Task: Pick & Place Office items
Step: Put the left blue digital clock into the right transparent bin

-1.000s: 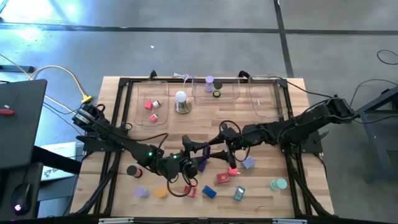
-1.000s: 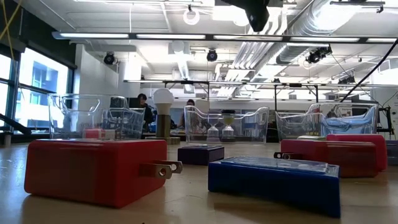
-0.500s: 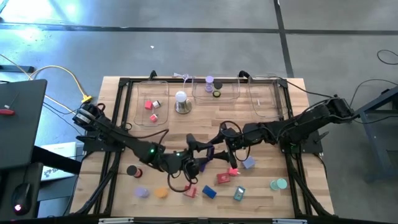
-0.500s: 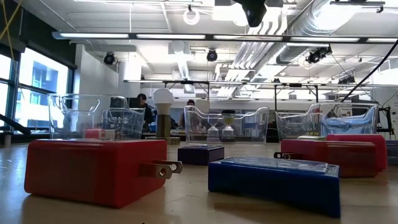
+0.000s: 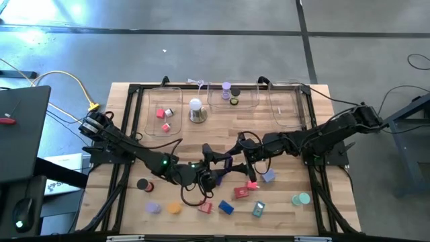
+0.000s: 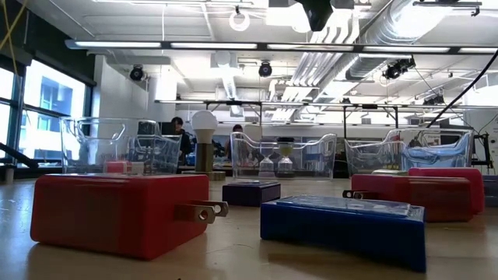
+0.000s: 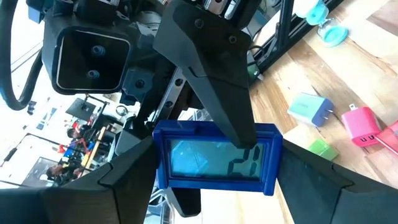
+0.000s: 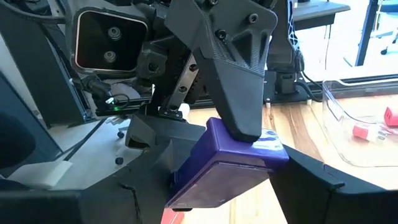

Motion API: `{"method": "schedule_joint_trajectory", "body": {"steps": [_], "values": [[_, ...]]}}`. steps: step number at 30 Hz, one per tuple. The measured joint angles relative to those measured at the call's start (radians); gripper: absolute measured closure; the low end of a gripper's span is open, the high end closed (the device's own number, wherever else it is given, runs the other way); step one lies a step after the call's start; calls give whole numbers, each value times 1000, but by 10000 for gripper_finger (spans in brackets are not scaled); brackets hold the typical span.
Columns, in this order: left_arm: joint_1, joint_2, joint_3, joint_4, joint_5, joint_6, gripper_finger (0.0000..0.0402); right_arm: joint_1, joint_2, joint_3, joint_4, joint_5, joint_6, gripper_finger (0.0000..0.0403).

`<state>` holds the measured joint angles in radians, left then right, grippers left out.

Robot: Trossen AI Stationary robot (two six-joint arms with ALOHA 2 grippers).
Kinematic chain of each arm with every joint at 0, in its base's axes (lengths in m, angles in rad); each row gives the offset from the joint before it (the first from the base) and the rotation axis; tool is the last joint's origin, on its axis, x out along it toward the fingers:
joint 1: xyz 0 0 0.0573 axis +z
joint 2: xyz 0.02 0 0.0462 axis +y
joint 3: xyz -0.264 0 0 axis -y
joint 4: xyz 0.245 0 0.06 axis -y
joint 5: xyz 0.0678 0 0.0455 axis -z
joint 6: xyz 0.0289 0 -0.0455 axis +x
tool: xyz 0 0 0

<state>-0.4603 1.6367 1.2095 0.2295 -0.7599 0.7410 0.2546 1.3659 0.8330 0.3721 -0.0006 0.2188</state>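
Pincers meet mid-tabletop, both at one block, only the left clamped on it.
Left pincer grips, and right pincer is about to grip, purple block, lifted, just 6 o'clock of centre.

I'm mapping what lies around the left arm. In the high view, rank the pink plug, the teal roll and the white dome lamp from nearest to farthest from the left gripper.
Measured from the left gripper, mid-table:
1. Pink plug, just to its right, toward the front edge.
2. White dome lamp, behind it, between the clear trays.
3. Teal roll, far off by the front right corner.
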Motion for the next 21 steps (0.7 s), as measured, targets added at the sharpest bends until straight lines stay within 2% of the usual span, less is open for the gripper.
{"method": "schedule_joint_trajectory", "body": {"steps": [9, 12, 17, 21], "values": [[-1, 1, 0, -9, 2, 49, 127, 0, -1, 0, -23, -7, 19, 230], [-1, 1, 0, -6, 6, 60, 125, 0, -1, 0, -26, -7, 18, 235], [1, 1, 0, -8, 29, 101, 86, 1, -2, 2, -31, -6, -41, 234], [2, 1, -1, -11, 48, 94, 64, 2, -2, 2, -43, -9, -71, 256]]}}
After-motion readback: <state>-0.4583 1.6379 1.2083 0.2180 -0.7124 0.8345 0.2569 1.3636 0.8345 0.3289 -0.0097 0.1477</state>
